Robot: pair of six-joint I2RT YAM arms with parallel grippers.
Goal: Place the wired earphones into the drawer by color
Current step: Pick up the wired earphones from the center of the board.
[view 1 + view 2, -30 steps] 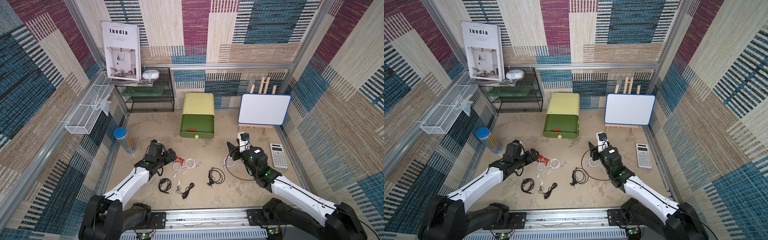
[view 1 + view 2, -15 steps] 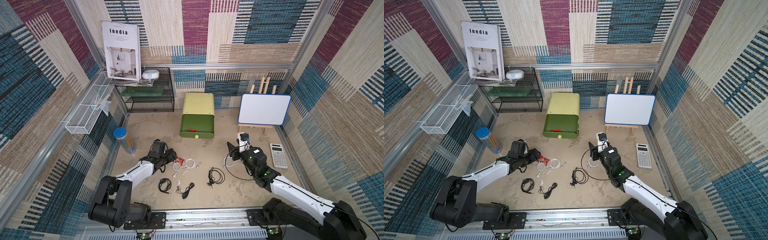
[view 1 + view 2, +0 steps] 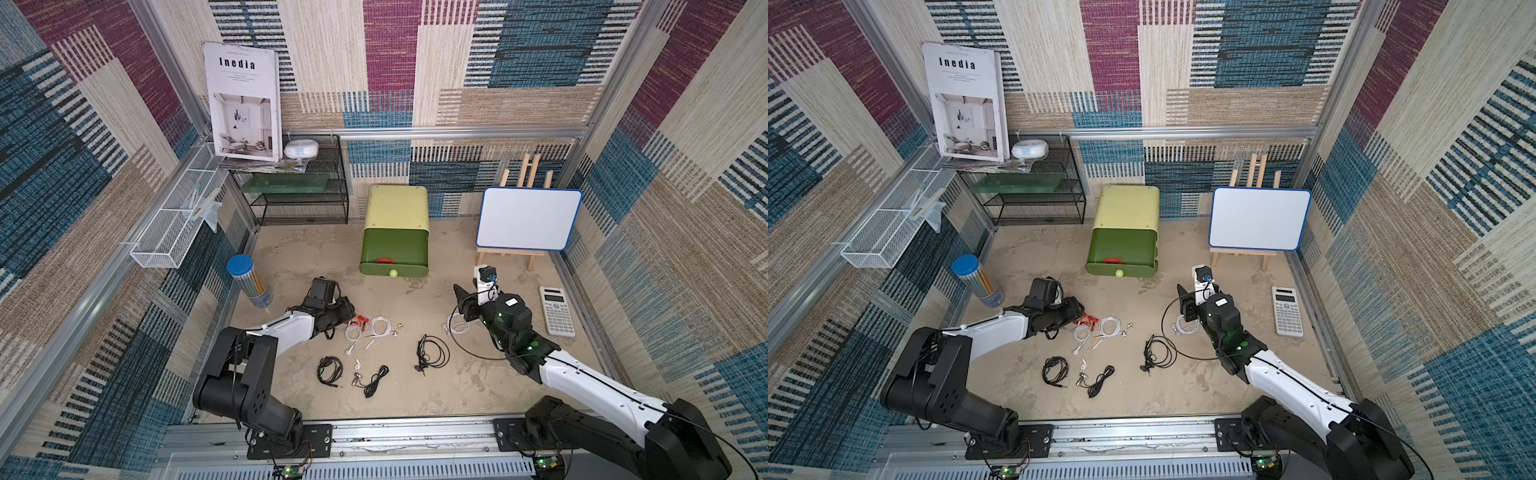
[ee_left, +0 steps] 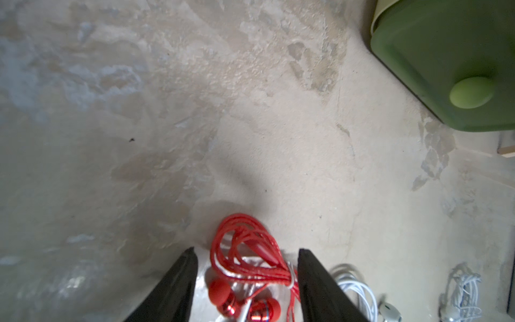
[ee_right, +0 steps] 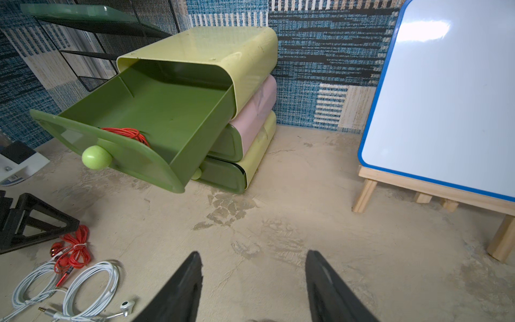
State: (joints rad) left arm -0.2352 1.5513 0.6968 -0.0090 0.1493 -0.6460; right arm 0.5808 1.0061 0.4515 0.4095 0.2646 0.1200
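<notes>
**Top views.** The table (image 3: 291,257) carries a green drawer unit (image 3: 395,203) at the back wall. Its top drawer (image 3: 394,270) stands open with a red cable coil (image 3: 384,260) inside. A whiteboard (image 3: 528,218) on an easel and a calculator (image 3: 557,311) stand on the right side, and a pencil tube (image 3: 247,282) on the left. None lies between the earphones and the drawer. The left gripper (image 3: 352,319) sits low at the red earphones (image 3: 360,322). White earphones (image 3: 376,328) lie just beside them, and black earphones (image 3: 330,370) lie in three bundles nearer the rail. Another white bundle (image 3: 457,326) lies at the right gripper (image 3: 463,301).

**Left wrist view.** The left gripper (image 4: 246,251) has its jaws spread, straddling the red earphones. These are looped cable bound with a white tie, with two glossy red buds. One finger touches the cable and the other stands clear.

**Right wrist view.** The right gripper (image 5: 253,253) has its jaws spread, with nothing between them and bare table ahead.
</notes>
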